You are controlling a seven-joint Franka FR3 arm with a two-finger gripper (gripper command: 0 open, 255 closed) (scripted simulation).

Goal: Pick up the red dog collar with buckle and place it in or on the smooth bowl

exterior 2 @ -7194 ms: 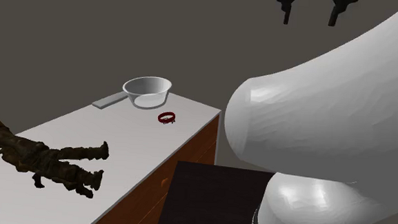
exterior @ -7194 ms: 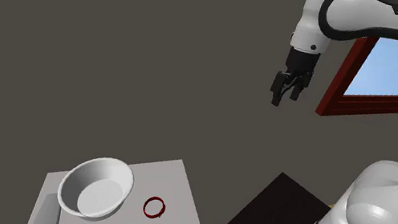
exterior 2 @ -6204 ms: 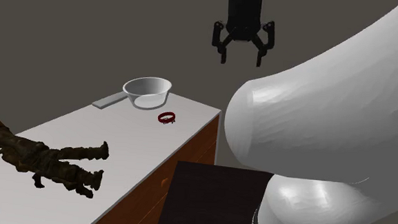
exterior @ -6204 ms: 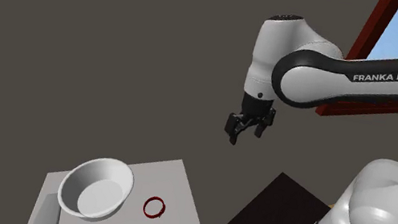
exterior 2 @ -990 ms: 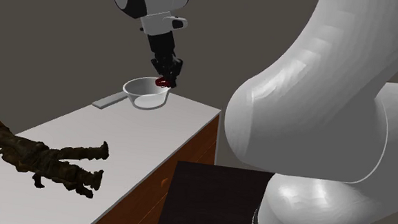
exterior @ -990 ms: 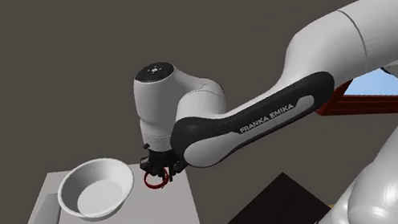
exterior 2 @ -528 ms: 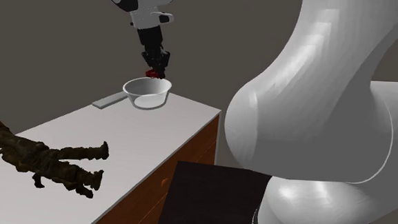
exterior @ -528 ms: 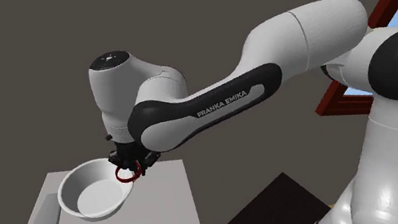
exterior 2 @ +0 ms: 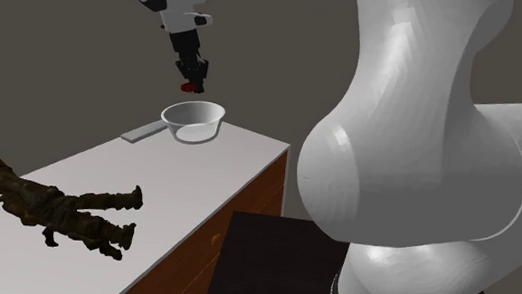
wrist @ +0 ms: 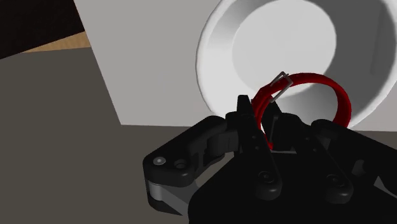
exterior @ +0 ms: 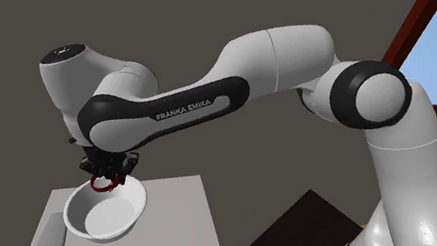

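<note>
- gripper (wrist: 266, 124) clenched on the red collar (wrist: 332, 90) — metal buckle near the fingertips
- collar hangs above the white bowl (exterior 2: 213, 114), not touching it

This red ring-shaped dog collar (wrist: 316, 78) has got a grey buckle (wrist: 280, 81). The smooth round bowl (wrist: 215, 58) is plain white, two-finger gripper (wrist: 267, 130) all black.

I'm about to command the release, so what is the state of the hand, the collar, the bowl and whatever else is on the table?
hand: shut on the red collar, poised above the bowl.
red collar: clasped between the fingers, in the air, not yet in the bowl.
bowl: upright on the table, open side up.
dark figure: lying flat on the table, apart from the bowl.
</note>
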